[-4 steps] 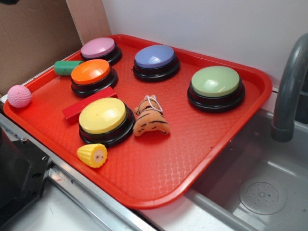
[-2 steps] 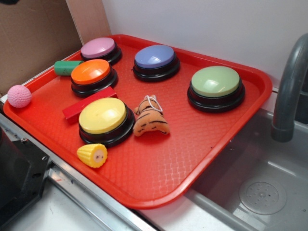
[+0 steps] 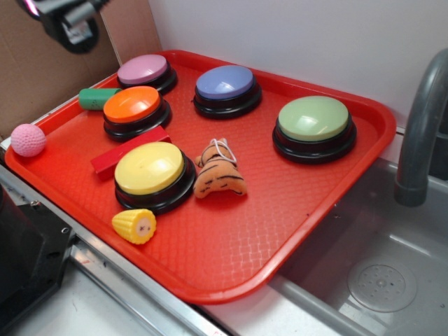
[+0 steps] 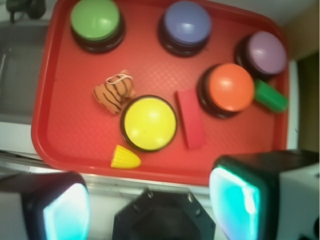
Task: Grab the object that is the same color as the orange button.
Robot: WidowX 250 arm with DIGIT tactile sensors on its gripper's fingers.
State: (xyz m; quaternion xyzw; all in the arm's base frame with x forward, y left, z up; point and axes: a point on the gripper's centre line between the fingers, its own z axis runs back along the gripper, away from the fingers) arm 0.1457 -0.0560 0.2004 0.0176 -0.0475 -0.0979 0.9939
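The object, a small orange plush toy (image 3: 219,171) with dark stripes and a white string loop, lies mid-tray just right of the yellow button (image 3: 150,170). In the wrist view the toy (image 4: 114,91) is left of centre. The orange button (image 3: 133,106) stands at the tray's back left and shows as (image 4: 230,87) from the wrist. My gripper (image 3: 68,24) hangs high at the top left corner, far from the toy. In the wrist view the gripper (image 4: 150,205) is open, its teal pads (image 4: 235,200) wide apart and holding nothing.
The red tray (image 3: 231,245) also carries pink (image 3: 145,71), blue (image 3: 225,84) and green (image 3: 313,120) buttons, a red flat block (image 3: 129,149), a yellow corn toy (image 3: 134,225) and a green cylinder (image 3: 98,98). A pink ball (image 3: 28,140) sits at the left rim. A faucet (image 3: 420,133) and sink (image 3: 378,280) are on the right.
My gripper has come into the exterior view at the top left corner. Everything on the tray lies where it was.
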